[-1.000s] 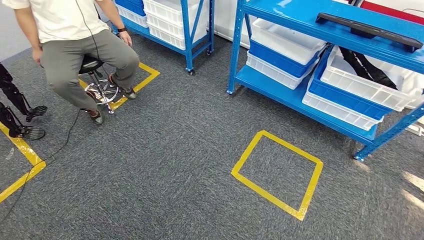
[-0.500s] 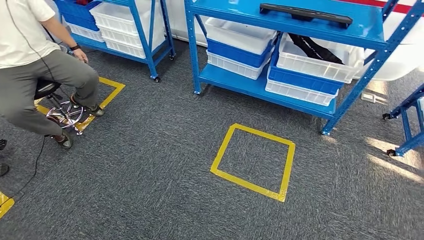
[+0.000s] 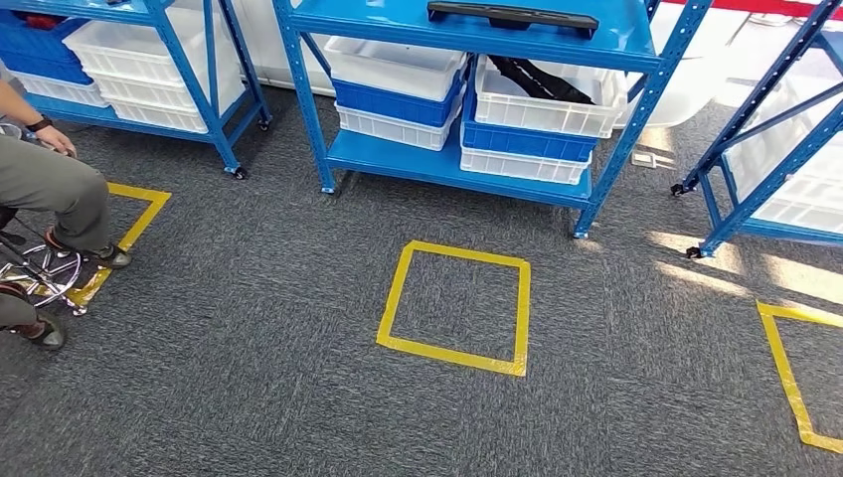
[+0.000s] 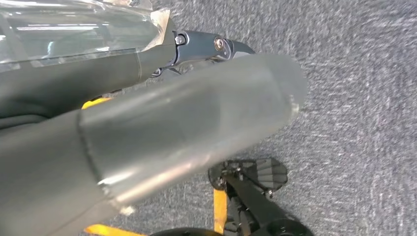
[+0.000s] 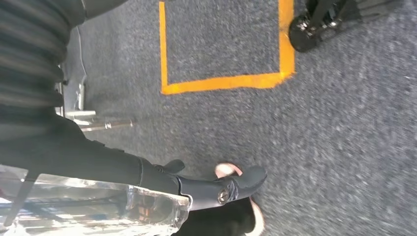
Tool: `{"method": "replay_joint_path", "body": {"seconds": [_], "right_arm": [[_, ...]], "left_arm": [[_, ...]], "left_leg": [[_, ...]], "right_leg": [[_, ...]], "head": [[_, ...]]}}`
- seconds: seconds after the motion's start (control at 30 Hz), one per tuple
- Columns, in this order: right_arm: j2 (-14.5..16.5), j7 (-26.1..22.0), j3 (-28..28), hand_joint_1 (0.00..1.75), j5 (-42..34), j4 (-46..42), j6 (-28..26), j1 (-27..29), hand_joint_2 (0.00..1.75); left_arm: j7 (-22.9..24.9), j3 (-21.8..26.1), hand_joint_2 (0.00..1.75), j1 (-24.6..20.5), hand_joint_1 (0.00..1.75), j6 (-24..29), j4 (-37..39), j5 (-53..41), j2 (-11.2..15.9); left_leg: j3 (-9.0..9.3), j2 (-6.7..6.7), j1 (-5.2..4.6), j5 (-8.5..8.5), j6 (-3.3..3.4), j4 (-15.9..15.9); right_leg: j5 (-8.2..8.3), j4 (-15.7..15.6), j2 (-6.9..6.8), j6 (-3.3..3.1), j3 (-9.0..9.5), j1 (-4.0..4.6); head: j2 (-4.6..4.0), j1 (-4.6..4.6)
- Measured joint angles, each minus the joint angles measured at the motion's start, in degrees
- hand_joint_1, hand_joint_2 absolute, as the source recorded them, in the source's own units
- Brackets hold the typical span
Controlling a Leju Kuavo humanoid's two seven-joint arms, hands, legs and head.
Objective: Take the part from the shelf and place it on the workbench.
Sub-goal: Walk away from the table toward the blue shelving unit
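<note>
A long black part (image 3: 512, 15) lies on the upper deck of the blue shelf (image 3: 447, 164) straight ahead in the head view. A second black part (image 3: 542, 79) lies in a white bin (image 3: 542, 109) on the lower deck. In the left wrist view my left hand (image 4: 196, 113) hangs over the grey carpet, its thick grey thumb and a dark finger apart and holding nothing. The right wrist view has my right hand (image 5: 196, 184) hanging too, its dark fingers stretched out with nothing in them.
A yellow tape square (image 3: 455, 308) marks the carpet in front of the shelf, and another (image 3: 795, 378) lies at the right. A person (image 3: 50, 189) sits on a stool at the left. More blue shelves stand at the left (image 3: 149, 60) and right (image 3: 785, 169).
The camera has swung to the right, so the whole scene has slid left. The shelf with the black part is now centred and a right-hand shelf has come into view.
</note>
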Motion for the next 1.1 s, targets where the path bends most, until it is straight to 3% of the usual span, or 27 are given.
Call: {"method": "replay_joint_path", "body": {"seconds": [0.07,0.13,0.17,0.2,0.27,0.3,0.37,0.47,0.5,0.53,0.63,0.7,0.77,0.8,0.83,0.9,0.93,0.97,1.0,1.03,1.07,1.1], "right_arm": [[-0.03,-0.01,0.01,0.0,0.11,0.0,0.01,-0.08,0.87],[-0.01,-0.02,0.07,0.0,0.51,0.0,0.02,-0.14,0.0],[-0.02,-0.01,0.13,0.0,0.75,0.0,0.07,-0.08,0.0],[-0.05,0.02,0.19,0.0,0.96,0.0,0.12,0.02,0.0],[-0.19,0.06,0.28,0.0,1.27,0.0,0.26,0.13,0.0],[-0.22,0.07,0.33,0.0,1.37,0.0,0.33,0.11,0.0],[-0.2,0.1,0.45,0.0,1.56,0.01,0.57,0.04,0.0],[-0.13,0.2,0.64,0.0,1.68,0.02,0.9,0.04,0.0],[0.0,0.26,0.68,0.0,1.69,0.07,0.98,0.08,0.0],[0.07,0.32,0.7,0.0,1.69,0.13,1.08,0.11,0.0],[0.14,0.54,0.77,0.0,1.75,0.31,1.21,-0.09,0.0],[-0.06,0.6,0.8,0.0,1.76,0.35,1.11,-0.24,0.0],[0.02,0.63,0.82,0.0,1.74,0.46,1.01,-0.1,0.0],[-0.13,0.64,0.82,0.0,1.73,0.45,0.97,0.03,0.0],[-0.24,0.65,0.82,0.0,1.71,0.47,0.93,0.18,0.0],[-0.46,0.66,0.81,0.0,1.67,0.48,0.84,0.47,0.0],[-0.18,0.66,0.81,0.0,1.66,0.62,0.82,0.6,0.0],[0.01,0.66,0.81,0.0,1.66,0.72,0.79,0.69,0.0],[0.17,0.66,0.81,0.0,1.64,0.79,0.76,0.75,0.0],[0.33,0.69,0.81,0.0,1.59,0.85,0.73,0.78,0.0],[0.1,0.72,0.81,0.0,1.55,0.76,0.66,0.75,0.0],[-0.05,0.75,0.8,0.0,1.51,0.68,0.57,0.65,0.0]], "left_arm": [[-0.13,0.03,0.0,0.05,0.0,-0.04,-0.01,0.0,-0.05],[-0.24,0.07,0.0,0.19,0.0,-0.06,-0.01,0.0,0.03],[-0.27,0.08,0.0,0.21,0.0,-0.07,-0.01,0.0,0.05],[-0.25,0.08,0.0,0.19,0.0,-0.07,0.0,0.0,0.05],[-0.06,0.09,0.0,0.16,0.0,-0.05,0.0,0.01,0.02],[0.04,0.1,0.0,0.14,0.0,-0.05,0.0,0.03,0.02],[0.11,0.12,0.0,0.1,0.0,-0.06,-0.01,0.08,0.13],[0.1,0.14,0.0,0.07,0.0,-0.05,-0.02,0.11,0.32],[-0.02,0.15,0.0,0.06,0.0,-0.08,-0.08,0.11,0.47],[-0.21,0.15,0.0,0.06,0.0,-0.15,-0.11,0.1,0.58],[-0.87,0.16,0.0,0.1,0.0,-0.23,-0.15,0.02,0.84],[-1.01,0.18,0.0,-0.09,0.0,-0.18,-0.11,-0.08,0.82],[-1.02,0.19,0.0,-0.24,0.0,-0.18,-0.13,-0.14,0.82],[-1.01,0.19,0.0,-0.16,0.0,-0.2,-0.1,-0.15,0.68],[-1.0,0.19,0.0,0.02,0.0,-0.22,-0.07,-0.18,0.53],[-0.99,0.19,0.0,0.45,0.0,-0.24,-0.03,-0.22,0.46],[-0.99,0.19,0.0,0.58,0.0,-0.24,-0.04,-0.25,0.69],[-1.0,0.18,0.0,0.6,0.0,-0.23,-0.06,-0.28,0.88],[-1.02,0.16,0.0,0.55,0.0,-0.22,-0.07,-0.33,1.08],[-1.03,0.15,0.0,0.41,0.0,-0.21,-0.09,-0.37,1.18],[-1.05,0.13,0.0,0.2,0.0,-0.2,-0.07,-0.4,1.04],[-1.02,0.12,0.0,-0.06,0.0,-0.19,-0.04,-0.45,0.92]], "left_leg": [[0.09,1.52,0.04,0.3,0.7,-0.43],[-0.06,2.82,-0.03,0.29,0.84,-0.42],[-0.11,3.28,-0.01,0.27,0.8,-0.4],[-0.13,3.65,0.05,0.25,0.71,-0.38],[0.02,4.04,0.24,0.14,0.26,-0.29],[0.09,4.13,0.14,-0.02,-0.14,-0.16],[0.19,4.19,-0.12,-0.4,-0.7,0.1],[0.21,4.09,-0.12,-0.31,0.47,0.14],[0.48,4.06,-0.13,-0.16,0.94,-0.38],[1.14,4.07,-0.16,-0.14,1.19,-1.33],[5.22,4.03,-0.25,1.23,2.53,-7.5],[6.93,4.24,0.28,2.3,2.5,-10.2],[7.24,4.18,1.51,2.45,1.38,-10.74],[7.33,4.05,2.37,2.28,0.41,-10.71],[7.51,3.87,3.42,1.94,-0.87,-10.52],[7.71,3.56,5.52,0.58,-3.99,-9.06],[7.64,3.39,6.5,-0.57,-5.58,-7.48],[7.35,3.34,7.1,-1.93,-6.97,-5.91],[7.3,3.31,7.57,-3.18,-8.05,-4.62],[7.47,3.31,8.02,-4.06,-8.73,-3.71],[7.26,3.45,8.13,-4.3,-9.31,-3.12],[6.68,3.46,8.25,-4.14,-9.46,-1.92]], "right_leg": [[-2.97,5.72,-3.16,-0.37,-2.82,0.03],[-5.95,12.69,-4.5,-0.34,-6.18,-0.12],[-6.36,14.18,-4.74,0.04,-6.73,-0.28],[-5.91,13.53,-4.93,0.6,-6.12,-0.49],[-3.3,6.44,-5.53,1.83,-1.84,-1.05],[-2.1,2.62,-5.94,2.09,0.27,-1.12],[-0.81,-1.53,-6.4,1.61,2.63,-1.3],[-0.47,-1.83,-6.31,0.87,2.91,-1.31],[-0.17,-1.66,-6.37,0.96,2.96,-1.33],[0.48,-1.54,-6.56,1.43,3.0,-1.48],[1.59,-0.66,-6.6,2.72,3.02,-1.97],[-0.37,3.37,-5.81,2.31,0.89,-1.96],[-2.81,9.19,-5.48,2.25,-2.78,-2.44],[-3.09,10.52,-5.49,2.83,-3.83,-3.0],[-2.48,9.9,-5.52,3.75,-3.88,-3.78],[0.29,4.51,-5.56,6.9,-1.82,-5.87],[0.01,2.47,-5.55,7.69,-1.13,-6.6],[-0.74,1.89,-5.74,7.57,-0.78,-6.95],[-2.24,2.56,-5.85,6.55,-0.79,-6.97],[-3.8,3.48,-5.93,5.03,-0.59,-6.57],[-3.9,3.91,-5.87,3.92,0.42,-6.05],[-3.95,3.68,-5.84,3.07,1.22,-5.64]], "head": [[0.0,0.22],[0.0,0.32],[0.0,0.31],[0.0,0.33],[0.0,0.38],[0.0,0.43],[0.0,0.32],[0.0,0.04],[0.0,0.09],[0.0,0.22],[-0.01,-0.03],[-0.02,-0.43],[-0.02,-0.1],[-0.02,-0.04],[-0.02,0.1],[-0.02,0.2],[-0.02,0.49],[-0.02,0.62],[-0.02,0.56],[-0.02,0.09],[-0.02,-0.61],[-0.02,-1.32]]}}
